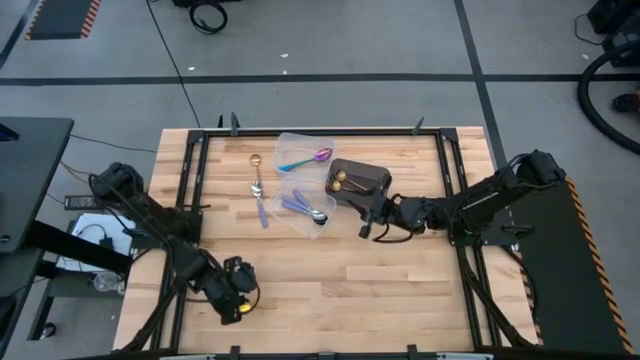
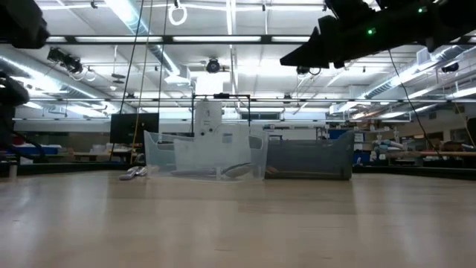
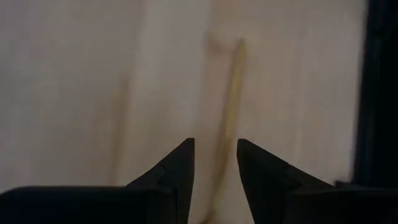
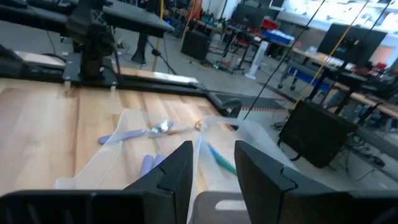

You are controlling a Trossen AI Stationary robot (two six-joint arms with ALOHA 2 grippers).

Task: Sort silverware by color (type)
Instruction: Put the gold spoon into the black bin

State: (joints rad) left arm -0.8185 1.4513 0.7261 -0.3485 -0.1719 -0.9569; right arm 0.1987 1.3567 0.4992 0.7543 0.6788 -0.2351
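Sorting's mostly done: gold spoons [image 1: 345, 182] sit in the dark rectangular bin [image 1: 372, 176]. Right pincer [image 1: 367, 219] hovers beside it, fingers slightly parted, empty; left pincer [image 1: 240, 300] likewise.

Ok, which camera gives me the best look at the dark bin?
The high view: it looks straight down into the dark bin, showing gold spoons inside. The low view shows only its side wall, the right wrist view none of it clearly, the left wrist view nothing.

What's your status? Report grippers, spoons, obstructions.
Left gripper open, empty, near-left table edge. Right gripper open beside dark rectangular bin. Slim gold spoon and lavender-handled silver spoon loose on wooden table. Nothing blocking.
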